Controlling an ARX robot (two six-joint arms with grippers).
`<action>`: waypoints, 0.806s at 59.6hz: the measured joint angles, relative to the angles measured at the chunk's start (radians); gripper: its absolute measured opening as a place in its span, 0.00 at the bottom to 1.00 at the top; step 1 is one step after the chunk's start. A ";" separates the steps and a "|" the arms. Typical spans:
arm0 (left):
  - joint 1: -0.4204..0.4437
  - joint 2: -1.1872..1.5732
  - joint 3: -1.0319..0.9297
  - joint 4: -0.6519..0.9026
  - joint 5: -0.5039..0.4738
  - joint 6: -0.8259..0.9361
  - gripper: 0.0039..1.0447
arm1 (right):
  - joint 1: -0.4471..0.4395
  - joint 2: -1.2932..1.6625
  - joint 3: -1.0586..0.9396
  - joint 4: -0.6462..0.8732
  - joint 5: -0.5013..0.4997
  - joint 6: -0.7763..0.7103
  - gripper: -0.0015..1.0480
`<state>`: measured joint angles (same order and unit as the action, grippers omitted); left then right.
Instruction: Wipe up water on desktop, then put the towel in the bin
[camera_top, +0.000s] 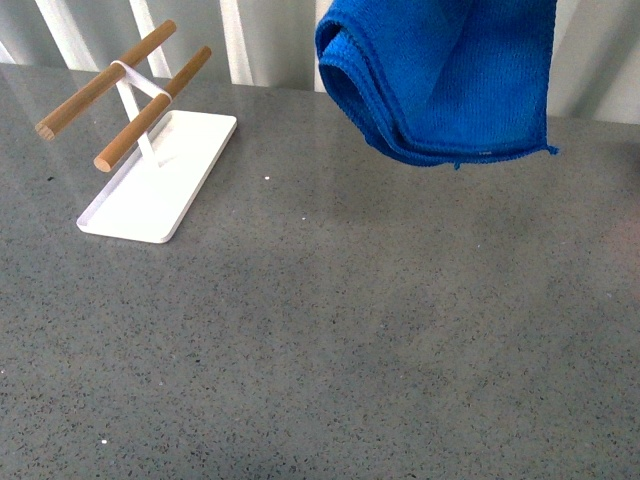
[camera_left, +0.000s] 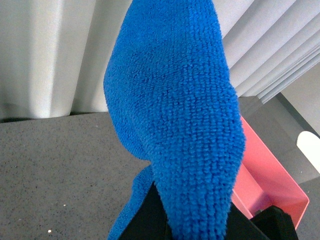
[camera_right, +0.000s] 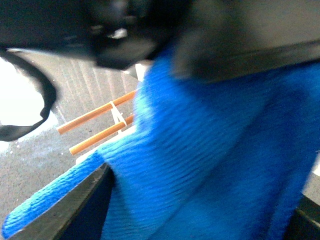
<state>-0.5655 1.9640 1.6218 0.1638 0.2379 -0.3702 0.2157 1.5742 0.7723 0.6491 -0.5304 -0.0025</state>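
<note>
The blue towel (camera_top: 445, 75) hangs folded at the upper right of the front view, lifted off the speckled grey desktop (camera_top: 350, 330). Neither arm shows in that view. In the left wrist view my left gripper (camera_left: 192, 225) is shut on the towel (camera_left: 180, 115), which rises out of the black jaws. The pink bin (camera_left: 270, 175) stands on the desktop just beyond and to one side of it. In the right wrist view, which is blurred, the towel (camera_right: 210, 165) fills the space between the fingers of my open right gripper (camera_right: 190, 220). A dark finger (camera_right: 65, 210) shows at the edge.
A white tray (camera_top: 150, 200) with a stand carrying two wooden bars (camera_top: 120, 95) sits at the back left of the desktop; the bars (camera_right: 95, 125) also show in the right wrist view. White pleated curtains (camera_left: 45, 55) close off the back.
</note>
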 joint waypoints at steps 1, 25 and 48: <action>-0.002 0.014 0.016 0.011 -0.001 0.000 0.05 | 0.000 0.002 0.000 0.003 0.002 0.003 0.73; -0.016 0.158 0.094 0.048 0.000 -0.034 0.05 | -0.033 -0.007 -0.017 0.043 0.013 0.065 0.06; -0.015 0.158 0.094 0.048 -0.027 -0.032 0.50 | -0.075 -0.046 -0.017 0.043 -0.015 0.095 0.04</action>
<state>-0.5804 2.1216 1.7161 0.2119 0.2111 -0.4023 0.1406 1.5280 0.7555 0.6926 -0.5457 0.0921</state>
